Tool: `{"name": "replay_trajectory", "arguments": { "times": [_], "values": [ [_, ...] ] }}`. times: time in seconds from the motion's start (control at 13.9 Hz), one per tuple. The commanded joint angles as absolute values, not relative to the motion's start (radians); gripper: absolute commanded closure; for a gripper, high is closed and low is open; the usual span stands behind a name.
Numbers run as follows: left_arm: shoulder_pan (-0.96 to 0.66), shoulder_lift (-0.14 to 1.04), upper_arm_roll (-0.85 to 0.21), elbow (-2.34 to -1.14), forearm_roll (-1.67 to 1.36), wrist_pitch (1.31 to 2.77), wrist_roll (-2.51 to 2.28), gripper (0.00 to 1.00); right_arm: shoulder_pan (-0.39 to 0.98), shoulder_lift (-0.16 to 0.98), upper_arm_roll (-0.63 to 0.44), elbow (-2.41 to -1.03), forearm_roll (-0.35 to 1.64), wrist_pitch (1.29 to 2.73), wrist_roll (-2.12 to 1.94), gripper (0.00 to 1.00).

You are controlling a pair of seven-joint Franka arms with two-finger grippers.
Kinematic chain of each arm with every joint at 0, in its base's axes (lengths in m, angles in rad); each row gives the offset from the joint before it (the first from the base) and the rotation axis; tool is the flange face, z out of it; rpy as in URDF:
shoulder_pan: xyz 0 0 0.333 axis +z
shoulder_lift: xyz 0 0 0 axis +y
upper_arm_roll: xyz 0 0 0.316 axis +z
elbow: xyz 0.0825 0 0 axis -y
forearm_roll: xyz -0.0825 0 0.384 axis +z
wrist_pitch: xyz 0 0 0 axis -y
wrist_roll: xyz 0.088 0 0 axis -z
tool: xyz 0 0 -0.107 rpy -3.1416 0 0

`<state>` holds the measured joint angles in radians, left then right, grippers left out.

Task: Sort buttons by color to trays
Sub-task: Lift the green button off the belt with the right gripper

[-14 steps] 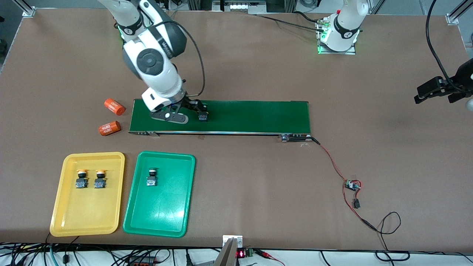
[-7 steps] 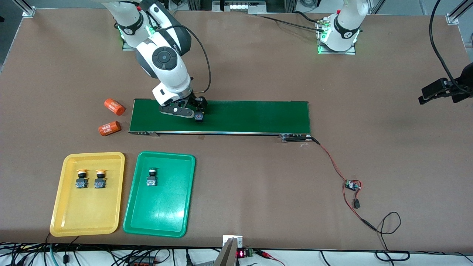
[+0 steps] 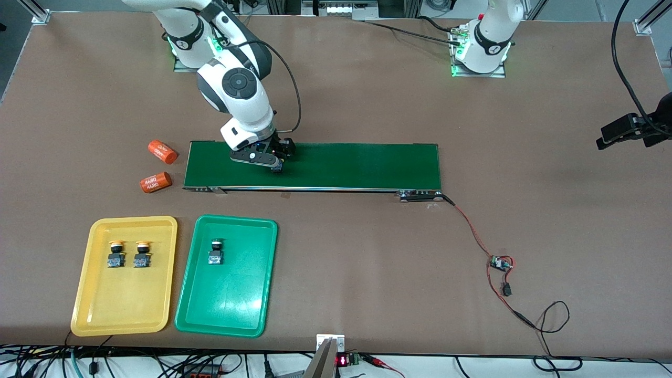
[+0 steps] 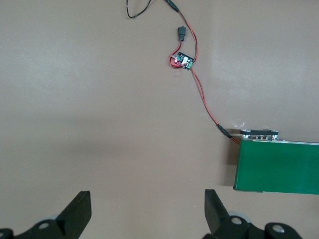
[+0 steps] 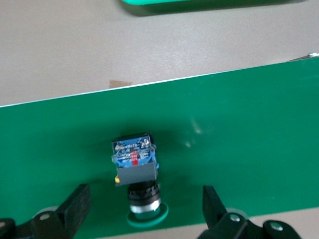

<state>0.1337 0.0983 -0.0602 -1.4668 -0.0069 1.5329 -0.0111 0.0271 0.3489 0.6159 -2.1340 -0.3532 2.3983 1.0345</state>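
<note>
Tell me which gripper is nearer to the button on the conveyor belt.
Right. The right gripper sits open over the green-capped button on the conveyor belt, fingers on either side. The left gripper waits open above bare table off the belt's left-arm end.

Right claw [image 3: 269,160] lowered, fingers apart; left claw [image 4: 144,214] waits, spread.

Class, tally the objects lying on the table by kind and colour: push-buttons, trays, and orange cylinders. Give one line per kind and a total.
Yellow-capped buttons: 2, in the yellow tray
Green-capped buttons: 2, one in the green tray, one on the belt
Yellow tray: 1
Green tray: 1
Orange cylinders: 2
Total: 8
</note>
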Motion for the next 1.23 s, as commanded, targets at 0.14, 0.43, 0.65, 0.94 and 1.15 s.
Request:
{"name": "replay_trajectory", "arguments": {
  "times": [0.14, 0.43, 0.65, 0.94, 1.15],
  "values": [
    [0.143, 0.089, -0.063, -1.476, -0.025, 1.534, 0.008, 0.0, 0.023, 0.388, 0.621, -2.14, -0.433, 2.433, 1.1, 0.12],
    [0.143, 0.089, -0.063, -1.476, -0.025, 1.534, 0.008, 0.0, 0.014, 0.41, 0.62, -2.138, -0.469, 2.434, 1.1, 0.57],
    [0.147, 0.091, -0.06, -1.476, -0.025, 1.536, 0.008, 0.0, 0.003, 0.413, 0.614, -2.135, -0.471, 2.433, 1.095, 0.82],
    [0.156, 0.098, -0.06, -1.474, -0.043, 1.536, 0.009, 0.0, -0.034, 0.397, 0.611, -2.071, -0.466, 2.38, 1.071, 0.91],
    [0.156, 0.098, -0.06, -1.474, -0.043, 1.536, 0.008, 0.0, -0.046, 0.403, 0.609, -1.924, -0.448, 2.219, 0.958, 0.92]
  ]
}}
